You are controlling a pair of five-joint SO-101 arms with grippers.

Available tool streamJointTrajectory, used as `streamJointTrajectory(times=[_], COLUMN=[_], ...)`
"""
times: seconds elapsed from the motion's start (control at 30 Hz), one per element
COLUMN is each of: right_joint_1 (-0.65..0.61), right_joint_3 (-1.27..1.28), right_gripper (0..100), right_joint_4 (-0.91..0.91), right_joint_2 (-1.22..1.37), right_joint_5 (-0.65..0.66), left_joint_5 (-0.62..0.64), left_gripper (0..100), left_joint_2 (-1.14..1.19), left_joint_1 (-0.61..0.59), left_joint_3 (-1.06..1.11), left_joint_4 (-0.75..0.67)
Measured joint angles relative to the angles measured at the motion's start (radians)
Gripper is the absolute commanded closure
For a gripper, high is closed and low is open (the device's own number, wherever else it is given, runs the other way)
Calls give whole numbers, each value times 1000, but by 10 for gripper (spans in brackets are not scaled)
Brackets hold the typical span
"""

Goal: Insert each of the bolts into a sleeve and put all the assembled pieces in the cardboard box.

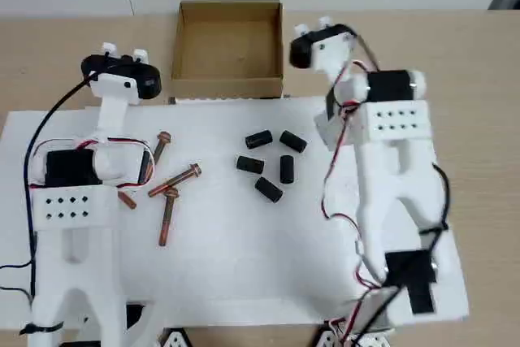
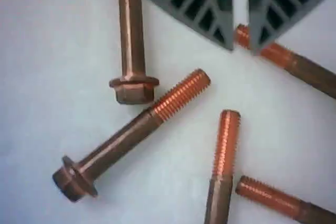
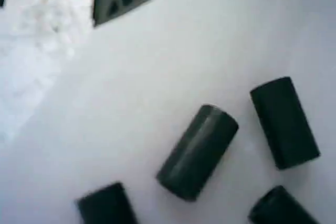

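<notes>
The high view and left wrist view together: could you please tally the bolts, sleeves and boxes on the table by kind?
Copper-coloured bolts: 5
Black sleeves: 5
Cardboard box: 1
Total: 11

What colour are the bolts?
The bolts are coppery brown; clearest in the left wrist view.

Bolts [image 2: 131, 135]: no readable marking on heads or shanks.
Sleeves [image 3: 197, 153]: no lettering or numbers readable.
Cardboard box [image 1: 227, 87]: no legible print or label.
</notes>
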Motion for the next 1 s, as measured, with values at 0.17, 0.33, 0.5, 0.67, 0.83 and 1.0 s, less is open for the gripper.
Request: streamJointTrajectory(times=[0.17,0.33,0.5,0.67,0.83,1.0], right_joint_1=[-31,-55,-55,-66,-114,-137], right_joint_3=[-64,-164,-279,-377,-416,-417], right_gripper=[881,817,815,815,815,815], right_joint_4=[0,0,0,5,6,6], right_joint_2=[133,267,399,497,543,568], right_joint_5=[71,133,157,164,189,201], left_joint_5=[0,0,0,0,0,0], left_gripper=[987,910,885,885,885,885], left_joint_2=[0,0,0,0,0,0], left_joint_1=[0,0,0,0,0,0], left_joint_3=[57,78,81,81,92,107], left_joint_4=[-35,-48,-48,-51,-51,-51])
